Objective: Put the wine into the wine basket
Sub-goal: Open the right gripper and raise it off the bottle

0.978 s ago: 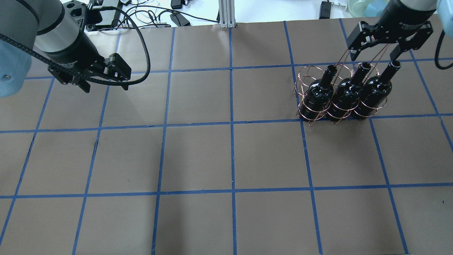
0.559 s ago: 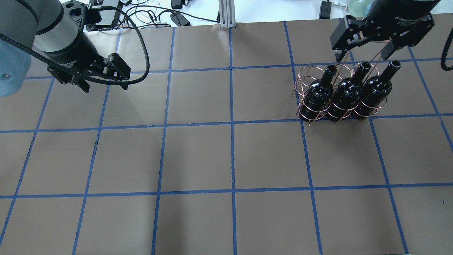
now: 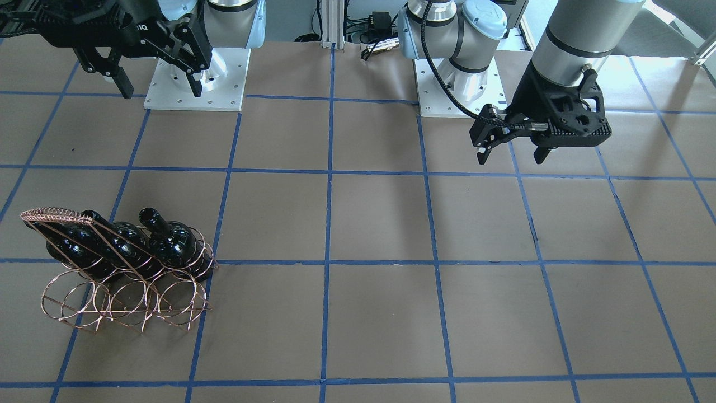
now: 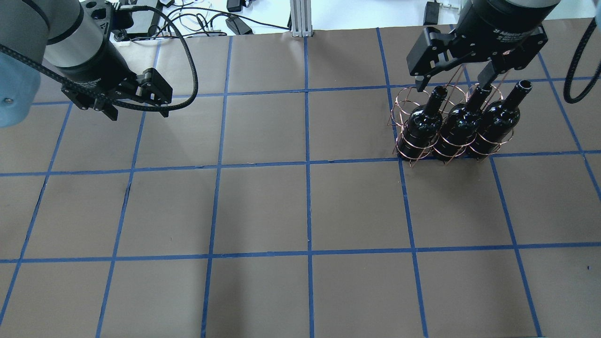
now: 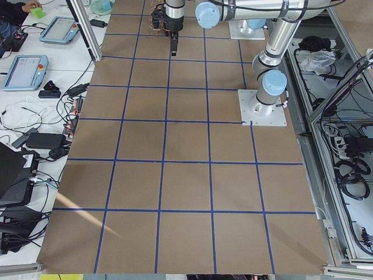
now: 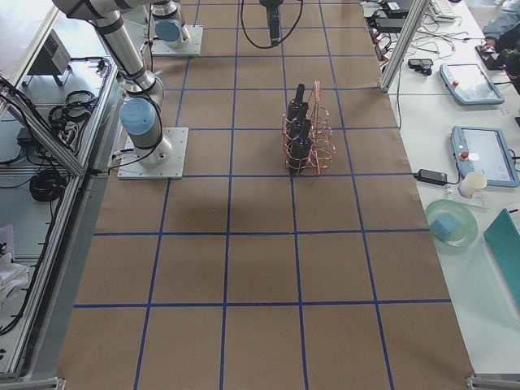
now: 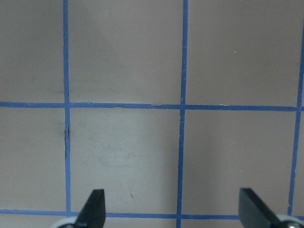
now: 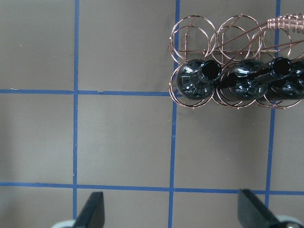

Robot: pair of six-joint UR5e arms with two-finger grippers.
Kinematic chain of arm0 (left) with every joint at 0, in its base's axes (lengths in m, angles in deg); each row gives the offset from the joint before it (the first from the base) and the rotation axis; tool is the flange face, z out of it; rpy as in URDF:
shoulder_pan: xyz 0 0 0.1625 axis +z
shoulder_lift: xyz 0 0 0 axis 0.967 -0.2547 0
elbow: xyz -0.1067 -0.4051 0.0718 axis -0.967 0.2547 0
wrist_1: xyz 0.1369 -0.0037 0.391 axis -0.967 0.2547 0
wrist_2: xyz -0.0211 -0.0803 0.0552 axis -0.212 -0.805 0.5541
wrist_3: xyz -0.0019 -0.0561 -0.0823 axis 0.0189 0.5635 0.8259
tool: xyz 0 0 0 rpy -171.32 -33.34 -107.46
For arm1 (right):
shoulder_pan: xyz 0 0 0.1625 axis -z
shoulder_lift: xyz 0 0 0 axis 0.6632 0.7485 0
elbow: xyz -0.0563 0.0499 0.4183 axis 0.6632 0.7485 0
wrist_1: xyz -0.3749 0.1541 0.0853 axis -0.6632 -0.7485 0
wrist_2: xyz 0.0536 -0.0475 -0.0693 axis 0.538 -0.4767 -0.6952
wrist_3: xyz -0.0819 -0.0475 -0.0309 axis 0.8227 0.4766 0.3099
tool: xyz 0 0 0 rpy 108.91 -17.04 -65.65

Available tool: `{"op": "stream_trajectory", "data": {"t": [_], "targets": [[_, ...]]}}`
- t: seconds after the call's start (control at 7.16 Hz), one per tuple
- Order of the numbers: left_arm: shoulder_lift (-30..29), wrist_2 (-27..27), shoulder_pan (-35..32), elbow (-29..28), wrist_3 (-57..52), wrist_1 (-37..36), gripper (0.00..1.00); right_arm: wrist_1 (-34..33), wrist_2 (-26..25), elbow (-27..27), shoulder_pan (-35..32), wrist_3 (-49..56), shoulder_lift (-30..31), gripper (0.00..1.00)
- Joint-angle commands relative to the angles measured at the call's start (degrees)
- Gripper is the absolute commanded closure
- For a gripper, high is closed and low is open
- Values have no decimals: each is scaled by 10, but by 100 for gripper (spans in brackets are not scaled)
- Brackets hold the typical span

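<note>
Right wrist-mounted view: the bottle [image 8: 198,80] stands upright in the basket [image 8: 285,22] beside two others, at one o'clock from the right end effector [image 8: 171,213], which is spread apart and empty. The left end effector [image 4: 138,114], also apart, hangs well away.

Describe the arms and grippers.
Silver-grey tubes with pale blue joint caps form the left arm and right arm. The left gripper and right gripper are black, angular, two-fingered. A black cable loops off the left wrist; the right gripper bears white lettering.
</note>
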Motion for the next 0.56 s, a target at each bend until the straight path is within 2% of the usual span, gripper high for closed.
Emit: {"op": "stream_trajectory", "data": {"t": [0.0, 0.42], "targets": [[0, 0, 0, 0, -1, 0, 0, 18, -8, -1, 0, 6, 2, 0], [0, 0, 0, 1, -1, 1, 0, 30, -12, -2, 3, 11, 2, 0]]}}
